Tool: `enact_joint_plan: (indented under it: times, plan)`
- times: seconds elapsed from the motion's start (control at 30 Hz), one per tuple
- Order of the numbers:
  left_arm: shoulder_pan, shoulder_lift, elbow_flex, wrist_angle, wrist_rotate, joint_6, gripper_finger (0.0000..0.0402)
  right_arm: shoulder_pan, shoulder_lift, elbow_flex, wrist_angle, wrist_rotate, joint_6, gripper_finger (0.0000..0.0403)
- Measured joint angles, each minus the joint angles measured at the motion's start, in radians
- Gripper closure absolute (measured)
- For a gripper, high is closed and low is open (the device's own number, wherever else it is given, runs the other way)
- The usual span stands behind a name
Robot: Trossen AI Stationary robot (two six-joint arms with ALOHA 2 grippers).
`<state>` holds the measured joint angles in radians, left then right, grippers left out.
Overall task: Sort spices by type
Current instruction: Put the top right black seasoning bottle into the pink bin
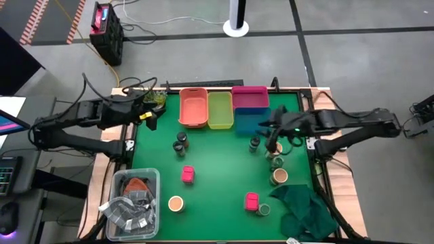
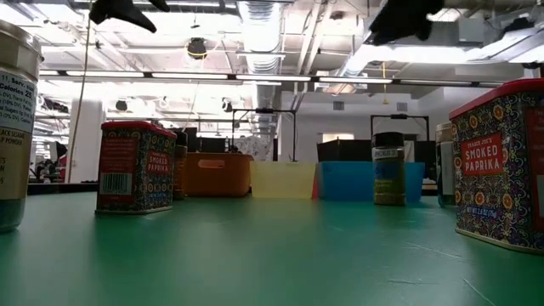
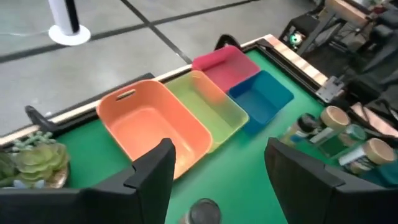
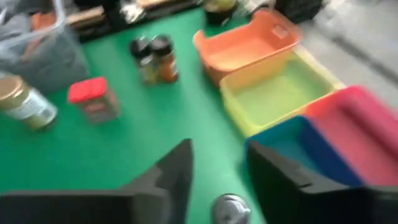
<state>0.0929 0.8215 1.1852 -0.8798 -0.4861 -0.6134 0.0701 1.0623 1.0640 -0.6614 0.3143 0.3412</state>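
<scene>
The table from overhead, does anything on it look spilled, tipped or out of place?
Nothing looks spilled or tipped. The spice containers stand scattered on the green table, and the orange bin and yellow-green bin look empty. One oddity: a dark green cloth lies crumpled at a corner.

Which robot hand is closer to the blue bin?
Right. The right gripper hovers just in front of the blue bin, over the jars there. The left gripper is far off, beyond the orange bin.
</scene>
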Motion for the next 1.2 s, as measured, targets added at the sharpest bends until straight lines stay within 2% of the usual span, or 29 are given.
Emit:
enact_joint_plan:
  times: [0.07,0.17,0.33,0.47,0.73,0.83,0.97,1.2]
  plan:
    - [-0.001,0.011,0.013,-0.003,0.026,0.002,0.0164,-0.018,0.065,0.021,-0.019,-0.067,-0.001,0.0151]
    - [0.0,0.013,0.016,-0.005,0.066,0.004,0.0164,-0.034,0.158,0.051,-0.089,-0.089,-0.014,0.0094]
    - [0.0,0.012,0.016,-0.006,0.068,0.003,0.0164,-0.061,0.295,0.112,-0.253,-0.088,-0.037,0.0049]
    - [0.0,0.012,0.016,-0.006,0.07,0.021,0.0164,-0.068,0.362,0.132,-0.311,-0.102,-0.062,0.0045]
    - [0.0,0.012,0.016,-0.043,0.069,0.022,0.0164,-0.101,0.416,0.132,-0.341,-0.107,-0.069,0.0046]
    - [0.0,0.016,0.016,-0.071,0.07,0.021,0.0164,-0.114,0.416,0.112,-0.324,-0.118,-0.079,0.0046]
    - [0.0,0.016,0.015,-0.094,0.069,0.017,0.0164,-0.132,0.416,0.064,-0.32,-0.186,-0.065,0.0046]
    - [0.0,0.016,0.015,-0.098,0.061,0.026,0.0164,-0.13,0.415,0.015,-0.221,-0.186,-0.086,0.0046]
